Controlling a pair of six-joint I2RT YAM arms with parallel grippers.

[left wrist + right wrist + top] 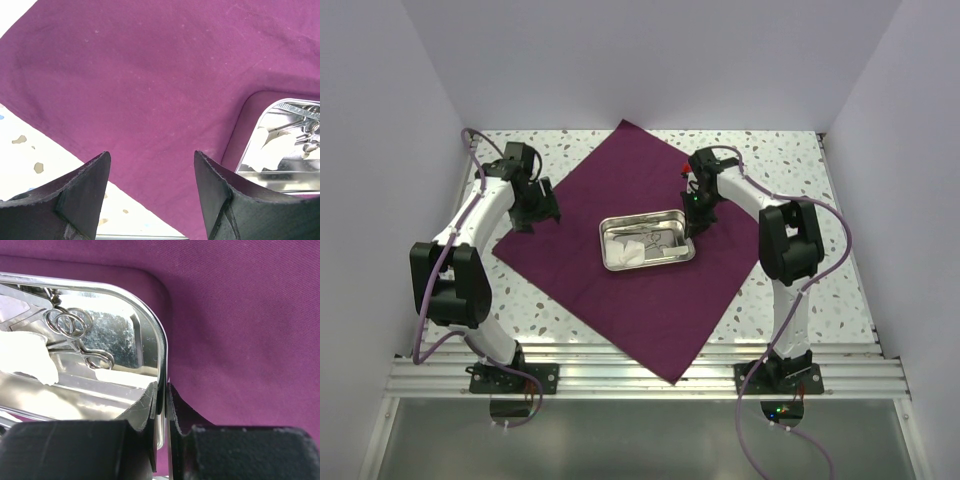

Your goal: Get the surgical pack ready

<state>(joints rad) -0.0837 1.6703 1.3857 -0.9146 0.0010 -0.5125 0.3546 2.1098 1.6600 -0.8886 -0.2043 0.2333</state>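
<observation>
Now right pincer [162,391] clamped on steel tray [120,335] rim, left pincer [151,156] apart over cloth [150,75]

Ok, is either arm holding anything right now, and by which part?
The right gripper pinches the steel tray by its right-end rim. The left gripper is open over the cloth, holding nothing.

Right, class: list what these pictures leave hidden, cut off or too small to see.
1. Top view: the scissor-like instruments in the steel tray are too small to count.
2. Left wrist view: the tray runs off the right edge.
3. Right wrist view: gauze covers part of the instruments; the left edge cuts the tray.
4. Top view: the right hand hides its own fingertips.
</observation>
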